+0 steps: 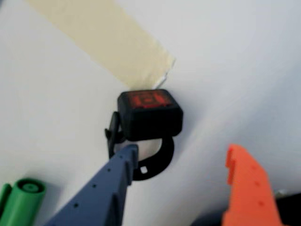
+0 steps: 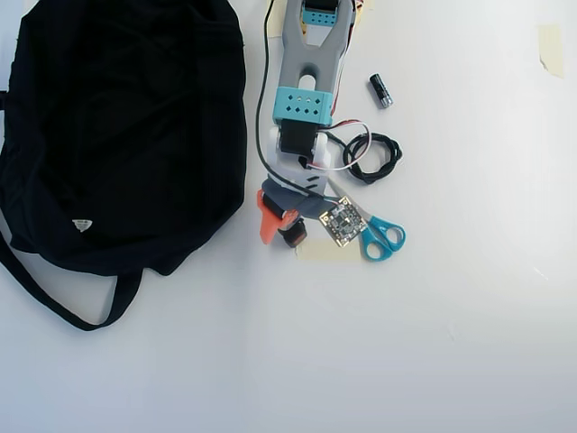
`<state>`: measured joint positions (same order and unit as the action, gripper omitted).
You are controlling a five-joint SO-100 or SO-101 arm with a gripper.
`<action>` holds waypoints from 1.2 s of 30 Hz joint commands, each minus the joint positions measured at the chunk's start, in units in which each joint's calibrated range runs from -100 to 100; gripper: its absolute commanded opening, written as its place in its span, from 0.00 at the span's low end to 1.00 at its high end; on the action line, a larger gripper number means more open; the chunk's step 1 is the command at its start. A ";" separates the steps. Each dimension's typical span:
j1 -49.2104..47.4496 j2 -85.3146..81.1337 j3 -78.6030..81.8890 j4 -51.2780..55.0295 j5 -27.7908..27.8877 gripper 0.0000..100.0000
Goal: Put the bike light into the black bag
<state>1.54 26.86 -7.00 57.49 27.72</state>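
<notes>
Gripper (image 1: 181, 155), one, two-fingered: a blue-grey finger (image 1: 106, 188) and an orange finger (image 1: 247, 188), spread wide in the wrist view and holding nothing; the blue-grey tip lies over the rubber ring strap (image 1: 157, 162) at its 9 o'clock side, and actual contact cannot be told. Bike light (image 1: 149, 114), one: a small black block with a reddish face bearing a blurred square mark, not legible; it rests on the white table (image 1: 244, 70) at 12 o'clock from the fingertips, between the two fingers and ahead of them. Masking tape strip (image 1: 103, 42), beige, at 11 o'clock from the light, its torn end just beside the block. Green marker (image 1: 21, 200), one, cap end only, at 8 o'clock in the wrist view; the overhead view does not show it. The overhead view shows the remainder: the black bag (image 2: 126, 126), one, large and soft, at 9 o'clock from the gripper and apart from it, with a small white triangular label (image 2: 82, 225), writing too small to read, and a long strap (image 2: 63, 302) looping at 6 o'clock. Also scissors (image 2: 379, 236), one pair, teal-handled, at 3 o'clock; coiled black cable (image 2: 371, 156), one, at 1 o'clock; small black-and-silver cylinder (image 2: 381, 91), one, beyond it. No brand name is readable in either view.
</notes>
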 commanded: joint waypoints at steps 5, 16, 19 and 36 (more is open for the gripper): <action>-0.57 1.11 -2.26 -0.90 -0.24 0.21; -0.20 5.42 -2.62 -5.12 -0.08 0.20; -0.20 6.09 -2.62 -5.47 -0.13 0.20; 0.18 4.84 -2.62 -4.69 -3.12 0.02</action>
<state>1.62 33.50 -7.86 52.51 25.91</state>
